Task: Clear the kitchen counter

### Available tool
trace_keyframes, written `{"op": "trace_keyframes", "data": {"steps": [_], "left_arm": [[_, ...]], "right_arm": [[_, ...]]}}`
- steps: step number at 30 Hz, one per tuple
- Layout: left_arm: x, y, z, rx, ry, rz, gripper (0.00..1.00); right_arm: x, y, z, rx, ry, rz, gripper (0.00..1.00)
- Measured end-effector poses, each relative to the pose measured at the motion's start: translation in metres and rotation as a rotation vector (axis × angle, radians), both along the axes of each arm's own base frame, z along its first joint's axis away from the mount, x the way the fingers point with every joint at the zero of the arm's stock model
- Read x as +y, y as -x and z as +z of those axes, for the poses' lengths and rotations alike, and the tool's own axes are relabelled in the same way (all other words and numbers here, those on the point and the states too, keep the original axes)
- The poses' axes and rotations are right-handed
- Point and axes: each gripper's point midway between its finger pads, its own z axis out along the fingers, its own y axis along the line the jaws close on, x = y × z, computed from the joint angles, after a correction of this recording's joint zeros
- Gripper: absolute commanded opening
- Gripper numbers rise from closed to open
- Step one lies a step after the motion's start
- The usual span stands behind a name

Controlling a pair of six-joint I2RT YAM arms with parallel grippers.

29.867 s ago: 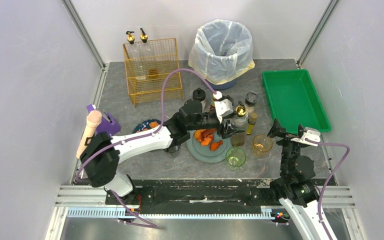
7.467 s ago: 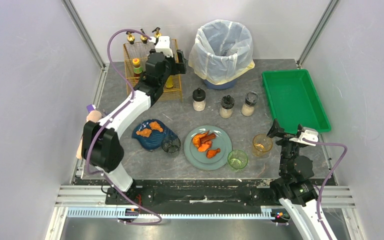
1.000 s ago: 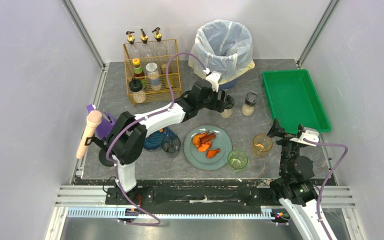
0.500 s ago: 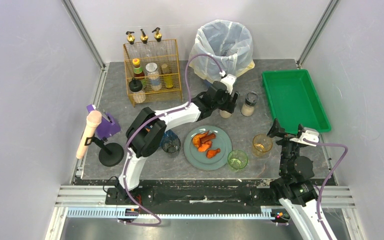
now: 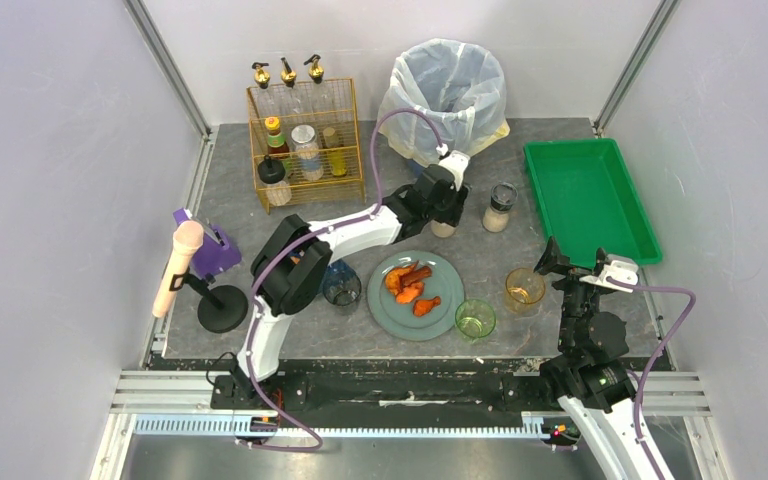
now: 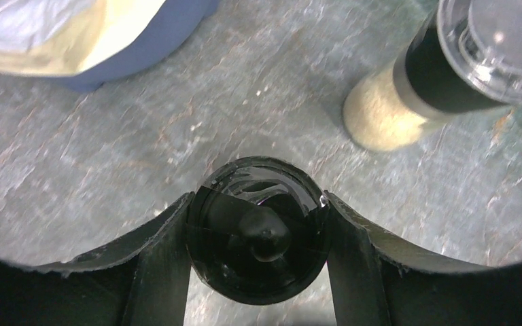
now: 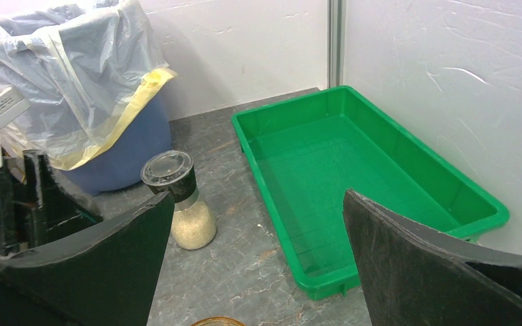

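Top camera: high over the near edge, looking down on the whole kitchen counter. Left wrist camera: very close, pointing down at a slant onto a black-capped jar. Right wrist camera: low, facing the back wall. All three views catch the clear-lidded spice jar.

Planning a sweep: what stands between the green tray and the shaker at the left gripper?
Only a clear-lidded shaker, upright on the counter, touching neither tray nor black-lidded shaker; the top view shows it.

Right gripper jaws wide apart. Green tray ahead-right, shaker near bagged bin at left, all on counter.
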Motion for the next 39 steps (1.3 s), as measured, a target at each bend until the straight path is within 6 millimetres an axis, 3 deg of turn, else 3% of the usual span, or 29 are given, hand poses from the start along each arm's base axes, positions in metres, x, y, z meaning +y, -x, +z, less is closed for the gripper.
{"op": "trace_keyframes", "data": {"steps": [6, 14, 19, 33, 39], "left_arm": [[0.031, 0.016, 0.018, 0.017, -0.059, 0.043, 0.2], [0.084, 0.02, 0.098, -0.061, -0.015, 0.143, 0.16], [0.129, 0.008, 0.131, -0.103, 0.01, 0.238, 0.14], [0.288, -0.028, 0.145, -0.132, -0.029, 0.603, 0.14], [0.325, -0.038, 0.153, -0.182, -0.008, 0.707, 0.14]], "right_arm": [[0.0, 0.0, 0.0, 0.0, 0.0, 0.0, 0.98], [0.0, 0.0, 0.0, 0.001, 0.0, 0.0, 0.98], [0.0, 0.0, 0.0, 0.002, 0.0, 0.0, 0.98], [0.0, 0.0, -0.001, 0.003, 0.0, 0.0, 0.98], [0.0, 0.0, -0.001, 0.003, 0.0, 0.0, 0.98]]}}
